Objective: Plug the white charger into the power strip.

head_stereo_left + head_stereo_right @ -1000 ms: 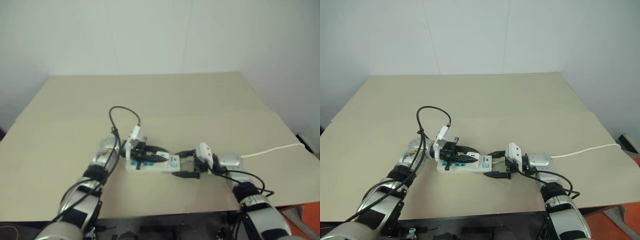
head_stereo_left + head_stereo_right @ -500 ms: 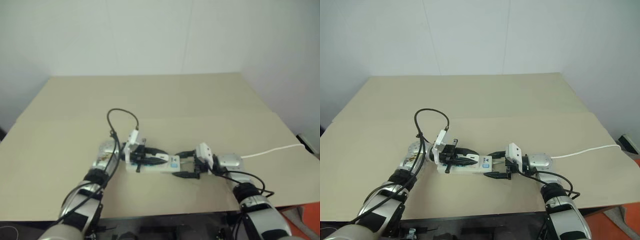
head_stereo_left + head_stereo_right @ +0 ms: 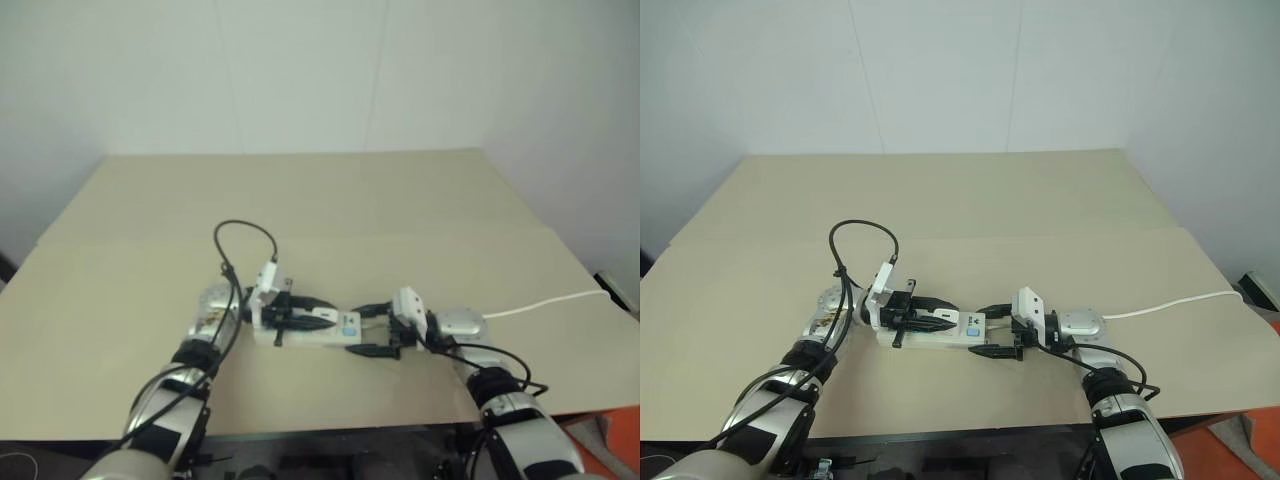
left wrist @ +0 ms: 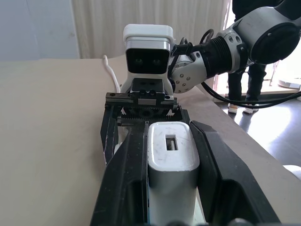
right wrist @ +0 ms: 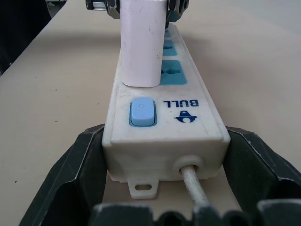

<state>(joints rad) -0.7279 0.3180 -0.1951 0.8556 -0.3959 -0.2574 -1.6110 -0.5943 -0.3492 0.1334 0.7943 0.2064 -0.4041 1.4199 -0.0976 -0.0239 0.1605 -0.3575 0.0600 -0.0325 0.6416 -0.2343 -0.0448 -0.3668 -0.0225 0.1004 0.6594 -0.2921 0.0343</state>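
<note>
While the right gripper (image 5: 155,207) clamps the power strip's (image 5: 164,136) cord end, the strip's long axis runs left-right. The left gripper (image 4: 170,155) pinches the white charger (image 4: 171,160) upright in a socket, so the move is to let go.

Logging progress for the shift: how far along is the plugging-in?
Done: the white charger stands on the power strip. In hand: the right claw braces the strip's switch end, and the left claw flanks the charger. Left: confirm it's fully seated, then release.

Beige table (image 3: 1040,200), power strip (image 3: 940,338) flat near front edge, cord (image 3: 1160,304) trailing right
</note>
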